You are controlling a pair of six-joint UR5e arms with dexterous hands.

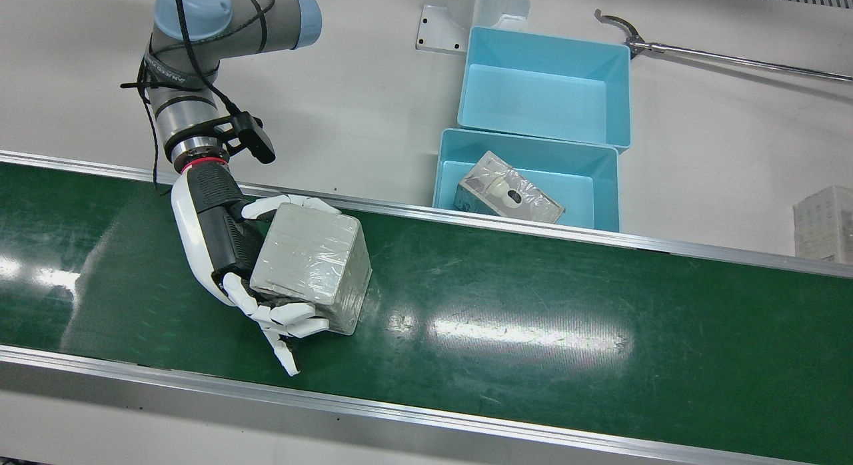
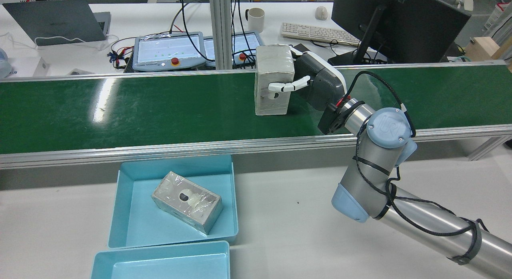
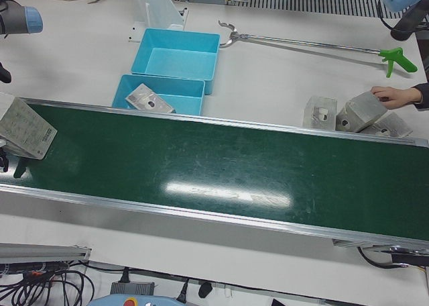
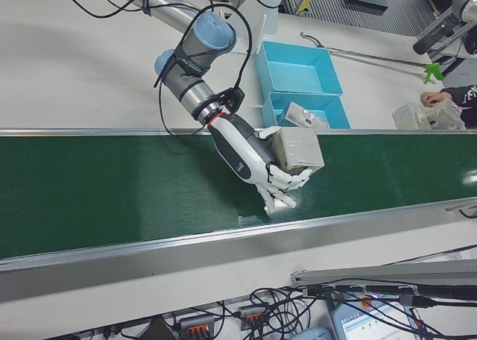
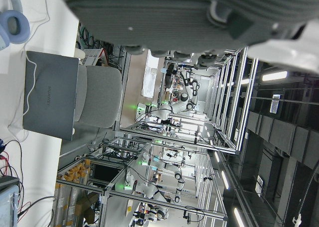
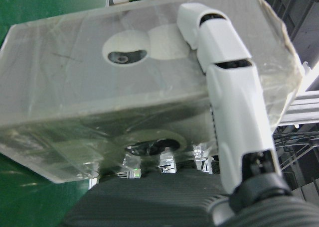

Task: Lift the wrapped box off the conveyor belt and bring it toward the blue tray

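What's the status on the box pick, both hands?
Right hand shut on wrapped box, over the belt. Left hand not seen. Near blue tray already holds another box.

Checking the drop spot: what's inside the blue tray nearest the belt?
One wrapped box lies tilted in the blue tray. The floor under it is hidden.
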